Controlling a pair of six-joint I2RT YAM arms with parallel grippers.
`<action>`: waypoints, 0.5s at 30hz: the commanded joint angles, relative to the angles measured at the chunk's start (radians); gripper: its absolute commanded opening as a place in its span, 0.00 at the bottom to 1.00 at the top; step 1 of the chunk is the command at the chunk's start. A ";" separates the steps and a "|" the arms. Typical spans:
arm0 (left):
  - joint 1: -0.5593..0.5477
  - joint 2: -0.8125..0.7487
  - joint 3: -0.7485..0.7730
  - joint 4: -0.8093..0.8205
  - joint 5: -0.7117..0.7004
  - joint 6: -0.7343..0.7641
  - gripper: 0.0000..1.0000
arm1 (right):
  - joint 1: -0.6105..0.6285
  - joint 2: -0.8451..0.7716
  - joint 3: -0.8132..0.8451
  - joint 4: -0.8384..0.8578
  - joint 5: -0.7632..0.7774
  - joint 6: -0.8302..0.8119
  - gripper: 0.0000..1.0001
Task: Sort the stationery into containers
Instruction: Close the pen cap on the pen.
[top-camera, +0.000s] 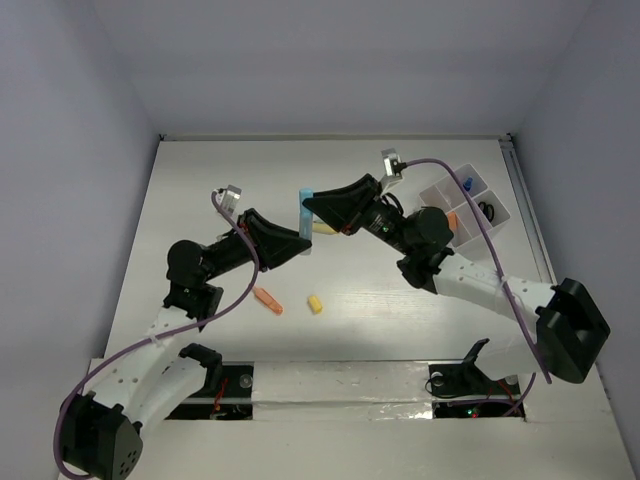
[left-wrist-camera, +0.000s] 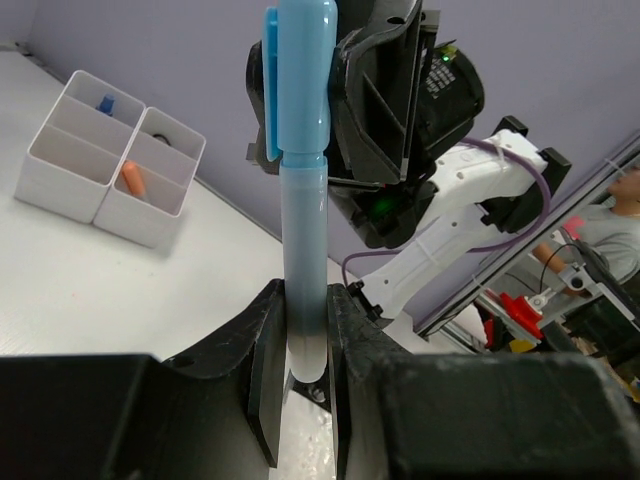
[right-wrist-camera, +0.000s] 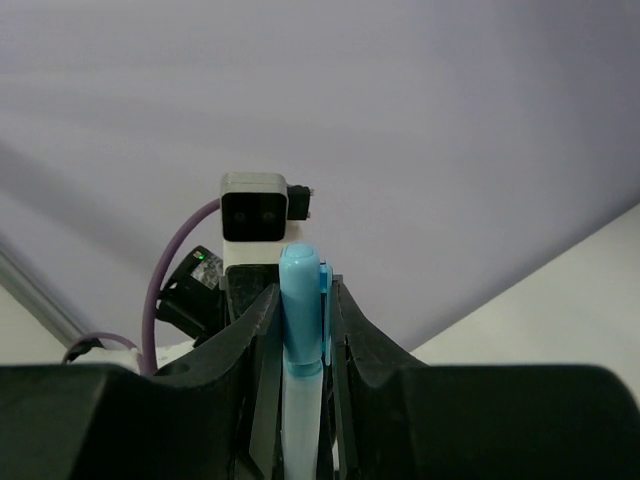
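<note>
A light blue pen (top-camera: 306, 215) with a blue cap is held in the air between both grippers. My left gripper (top-camera: 303, 243) is shut on the pen's pale lower end, seen upright in the left wrist view (left-wrist-camera: 303, 200) between its jaws (left-wrist-camera: 307, 350). My right gripper (top-camera: 308, 203) flanks the capped end; in the right wrist view the cap (right-wrist-camera: 300, 290) sits tight between its jaws (right-wrist-camera: 302, 330). The clear-white divided tray (top-camera: 440, 192) stands at the far right, also in the left wrist view (left-wrist-camera: 60, 185). It holds a blue-capped bottle (top-camera: 466, 184), an orange piece (top-camera: 452, 219) and a dark ring (top-camera: 487, 210).
An orange piece (top-camera: 267, 299) and a small yellow piece (top-camera: 315, 304) lie on the white table in front of the grippers. A pale yellow item (top-camera: 323, 229) lies under the right gripper. Grey walls close in the table's sides and back.
</note>
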 joint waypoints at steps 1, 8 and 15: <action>-0.011 0.008 0.032 0.225 -0.084 -0.068 0.00 | 0.026 0.020 -0.027 0.110 -0.065 0.025 0.00; -0.033 0.051 0.078 0.214 -0.090 -0.048 0.00 | 0.046 0.017 -0.056 0.138 -0.065 0.055 0.00; -0.042 0.088 0.142 0.184 -0.087 -0.031 0.00 | 0.065 0.004 -0.107 0.078 -0.056 0.055 0.00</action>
